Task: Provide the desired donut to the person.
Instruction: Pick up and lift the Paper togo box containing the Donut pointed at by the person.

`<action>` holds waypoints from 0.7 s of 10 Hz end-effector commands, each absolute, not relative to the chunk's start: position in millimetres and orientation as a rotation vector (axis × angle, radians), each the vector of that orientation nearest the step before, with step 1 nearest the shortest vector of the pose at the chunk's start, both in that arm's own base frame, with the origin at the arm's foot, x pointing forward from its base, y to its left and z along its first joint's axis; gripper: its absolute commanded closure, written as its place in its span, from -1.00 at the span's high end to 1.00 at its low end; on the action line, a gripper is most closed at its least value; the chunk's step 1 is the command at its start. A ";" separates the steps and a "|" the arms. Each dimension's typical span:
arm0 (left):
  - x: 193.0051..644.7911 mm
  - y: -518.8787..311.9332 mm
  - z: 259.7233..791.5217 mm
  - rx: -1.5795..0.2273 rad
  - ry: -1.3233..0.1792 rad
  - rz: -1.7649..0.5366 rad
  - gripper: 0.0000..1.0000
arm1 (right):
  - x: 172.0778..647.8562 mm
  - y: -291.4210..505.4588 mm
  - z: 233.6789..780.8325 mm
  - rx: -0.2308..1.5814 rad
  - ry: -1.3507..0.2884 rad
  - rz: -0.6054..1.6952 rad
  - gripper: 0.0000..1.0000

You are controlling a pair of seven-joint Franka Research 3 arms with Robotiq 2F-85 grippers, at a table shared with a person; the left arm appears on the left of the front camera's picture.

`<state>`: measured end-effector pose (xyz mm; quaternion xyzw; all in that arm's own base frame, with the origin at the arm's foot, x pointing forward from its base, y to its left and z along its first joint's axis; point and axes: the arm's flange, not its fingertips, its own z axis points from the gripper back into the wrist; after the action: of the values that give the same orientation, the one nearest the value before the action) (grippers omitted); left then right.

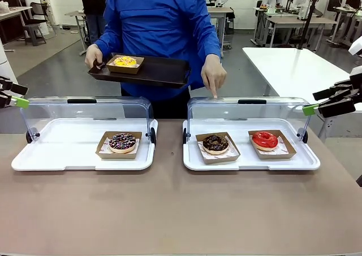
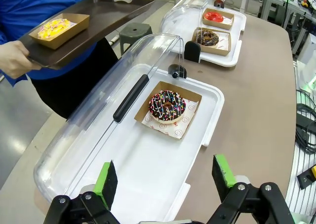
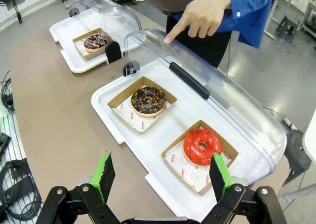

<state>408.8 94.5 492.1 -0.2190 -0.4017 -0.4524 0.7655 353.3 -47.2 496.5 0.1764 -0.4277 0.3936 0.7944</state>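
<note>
The person (image 1: 161,18) in a bright blue top stands at the far side. One hand holds a dark tray (image 1: 164,70) carrying a yellow donut (image 1: 125,61) in a cardboard box. The other hand (image 1: 213,74) points its index finger down at the right case's lid, above the chocolate nut-topped donut (image 1: 215,143) (image 3: 148,100). A red glazed donut (image 1: 264,139) (image 3: 202,146) sits beside it. The left case holds a sprinkled chocolate donut (image 1: 122,142) (image 2: 167,106). My left gripper (image 1: 16,95) (image 2: 165,182) hovers open at the left edge. The right gripper (image 1: 322,100) (image 3: 160,177) hangs open above the right case's end.
Both white display trays (image 1: 34,160) (image 1: 305,163) have clear lids (image 1: 85,112) (image 1: 249,112) swung open toward the person. The brown table (image 1: 169,211) is bare in front. A white table (image 1: 294,69) stands at the back right.
</note>
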 end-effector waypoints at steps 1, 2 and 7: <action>408.0 95.7 491.6 -0.487 -0.887 -0.980 1.00 | 354.9 -47.3 494.4 0.385 -0.929 0.859 1.00; 408.0 95.7 491.6 -0.487 -0.887 -0.980 1.00 | 354.9 -47.3 494.4 0.385 -0.929 0.859 1.00; 408.0 95.7 491.6 -0.487 -0.887 -0.980 1.00 | 366.4 100.4 529.3 0.137 -0.665 1.381 1.00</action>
<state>408.8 94.0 492.1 -0.2189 -0.4012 -0.4530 0.7655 354.2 57.0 518.4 0.1175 -0.3509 0.5494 0.7492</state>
